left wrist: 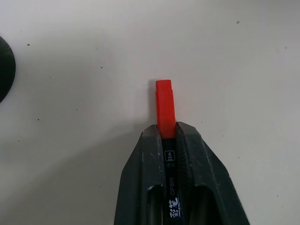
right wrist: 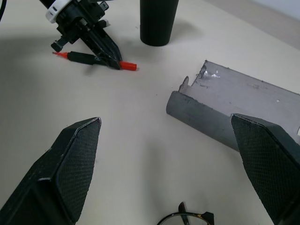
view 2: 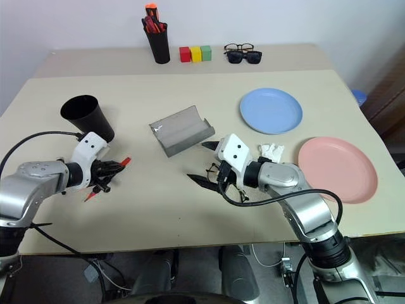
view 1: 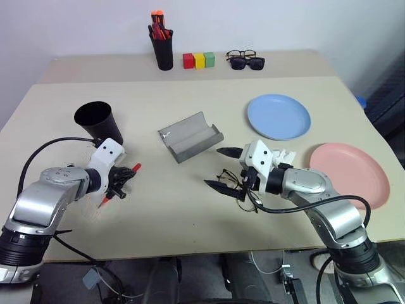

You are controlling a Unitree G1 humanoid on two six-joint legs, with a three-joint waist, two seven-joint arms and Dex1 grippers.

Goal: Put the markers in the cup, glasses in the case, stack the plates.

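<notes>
**Marker clamped, spectacles waiting under spread fingers**

The left pincer (view 1: 124, 179) is clamping the red-capped marker (left wrist: 165, 112) by its black barrel just behind the cap, low over the table (view 1: 190, 215) and near the black cup (view 1: 98, 121). The marker is looking light, stiff and smooth, so a mid-barrel hold is likely serving best; gripped this near one end it may swing or slip as it tips toward the cup's mouth.

The right pincer (view 1: 223, 168) is hovering with its fingers wide apart above the wire-framed glasses (right wrist: 185, 218), which are lying on the table just beside the open grey case (view 1: 190, 136). The frame is probably thin and springy, though little of it is showing clearly; taking it at the bridge seems safest. The blue plate (view 1: 278, 116) and pink plate (view 1: 349, 173) are sitting side by side, unstacked.
</notes>
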